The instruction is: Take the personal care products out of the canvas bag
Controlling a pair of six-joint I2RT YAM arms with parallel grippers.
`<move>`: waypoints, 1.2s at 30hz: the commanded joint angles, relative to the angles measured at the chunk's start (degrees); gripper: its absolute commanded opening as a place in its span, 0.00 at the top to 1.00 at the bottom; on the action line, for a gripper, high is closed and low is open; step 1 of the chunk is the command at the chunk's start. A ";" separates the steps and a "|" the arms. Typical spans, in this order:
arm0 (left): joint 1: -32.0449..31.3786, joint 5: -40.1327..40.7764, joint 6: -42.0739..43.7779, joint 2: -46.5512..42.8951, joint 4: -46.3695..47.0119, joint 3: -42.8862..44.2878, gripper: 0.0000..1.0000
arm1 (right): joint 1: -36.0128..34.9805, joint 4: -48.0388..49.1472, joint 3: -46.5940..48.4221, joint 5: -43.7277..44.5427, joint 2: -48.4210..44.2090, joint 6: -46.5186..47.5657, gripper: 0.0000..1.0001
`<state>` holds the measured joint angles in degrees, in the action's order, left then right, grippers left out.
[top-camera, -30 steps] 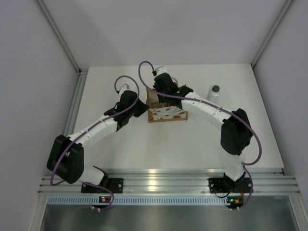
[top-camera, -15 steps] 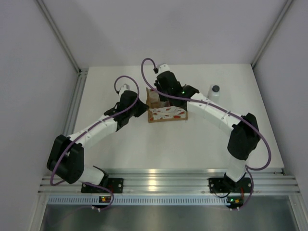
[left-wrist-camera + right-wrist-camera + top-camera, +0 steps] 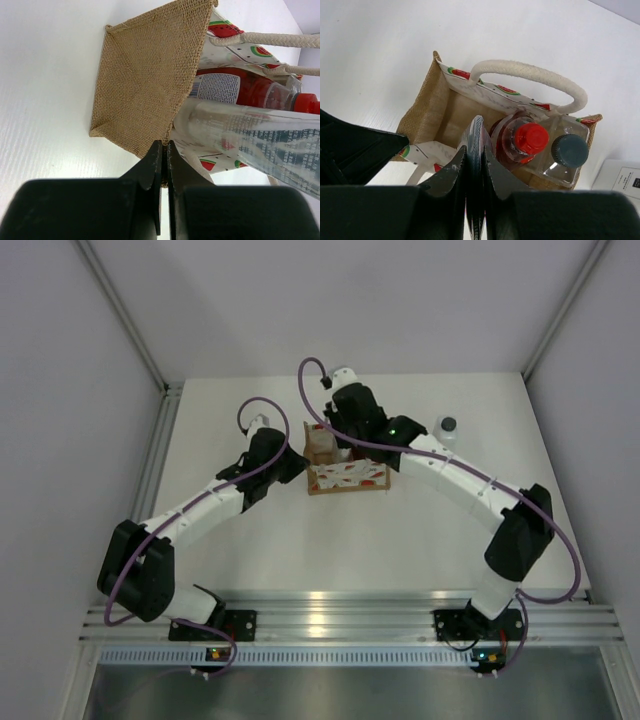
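The canvas bag stands upright mid-bench with its mouth up. The clear tapered bottle stands in it, long axis vertical and top poking out, beside the red bottle and the grey-capped pale bottle. The right hand is clamped on the clear bottle's thin top, and the left hand pinches the bag's burlap side wall. Since a second ago the right arm's elbow has swung outward, while the bag has stayed put.
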<state>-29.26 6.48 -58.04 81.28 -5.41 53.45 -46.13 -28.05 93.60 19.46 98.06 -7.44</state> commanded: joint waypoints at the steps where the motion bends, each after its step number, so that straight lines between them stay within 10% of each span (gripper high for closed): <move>1: 0.34 1.60 0.47 -0.59 -0.39 -0.01 1.00 | -0.98 0.12 5.97 1.19 -5.33 1.90 1.00; 27: 0.34 2.05 0.30 -1.03 -0.48 -0.45 1.00 | 1.12 -6.31 6.86 10.06 -20.36 3.49 1.00; 36: 0.34 2.31 0.47 -0.15 -0.48 -0.19 1.00 | 8.68 -1.67 -12.99 7.53 -29.76 -2.22 1.00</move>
<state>-29.26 6.72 -58.33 81.28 -5.52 53.45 -39.57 -35.11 86.30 26.98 70.46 -6.92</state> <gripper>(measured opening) 0.038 0.054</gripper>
